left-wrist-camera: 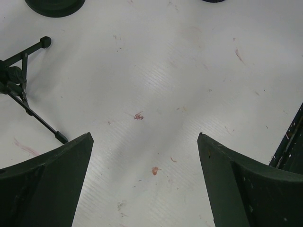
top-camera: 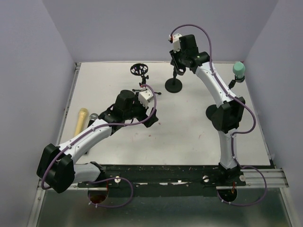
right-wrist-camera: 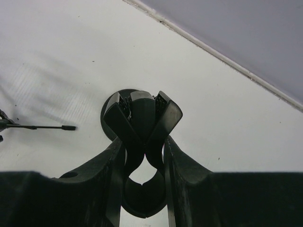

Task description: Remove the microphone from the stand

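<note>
Mid-table, my left gripper [left-wrist-camera: 144,137] hangs with its jaws wide apart over the white table [left-wrist-camera: 189,71], holding nothing. At nine o'clock the yellow-handled microphone [top-camera: 82,120] lies flat near the table's left edge, close beside my left arm. Farther back, at about eleven o'clock, stands a small tripod [top-camera: 143,85] with a black ring on top. At twelve o'clock my right gripper [right-wrist-camera: 143,142] is opening at the empty clip [right-wrist-camera: 142,118] of the stand [top-camera: 173,85], directly above its round base. A teal-topped object [top-camera: 239,71] sits at two o'clock.
</note>
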`<state>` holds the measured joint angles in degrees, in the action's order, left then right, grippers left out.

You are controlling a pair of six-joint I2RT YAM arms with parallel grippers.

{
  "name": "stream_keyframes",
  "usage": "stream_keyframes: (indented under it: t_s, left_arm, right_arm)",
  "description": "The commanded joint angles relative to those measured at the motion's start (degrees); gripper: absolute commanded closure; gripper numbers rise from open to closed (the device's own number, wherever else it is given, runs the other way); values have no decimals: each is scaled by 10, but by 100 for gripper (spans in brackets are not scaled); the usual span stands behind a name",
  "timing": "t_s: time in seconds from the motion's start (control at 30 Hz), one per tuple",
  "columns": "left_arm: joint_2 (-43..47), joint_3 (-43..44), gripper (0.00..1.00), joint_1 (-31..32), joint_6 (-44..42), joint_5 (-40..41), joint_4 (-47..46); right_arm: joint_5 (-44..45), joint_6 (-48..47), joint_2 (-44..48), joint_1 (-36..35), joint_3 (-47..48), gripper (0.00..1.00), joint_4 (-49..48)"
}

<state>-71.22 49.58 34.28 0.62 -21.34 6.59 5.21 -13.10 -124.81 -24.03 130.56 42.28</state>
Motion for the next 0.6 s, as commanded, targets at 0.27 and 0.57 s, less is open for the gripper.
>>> stream_keyframes:
  t_s: [0.27,0.57]
  left_arm:
    - [6,-9,1,-8,5,-33,-12]
    - [-23,20,1,-8,18,-40,-3]
  right_arm:
    - [-181,35,94,-7,51,25,78]
    - [-209,-28,318,-7,-98,24,63]
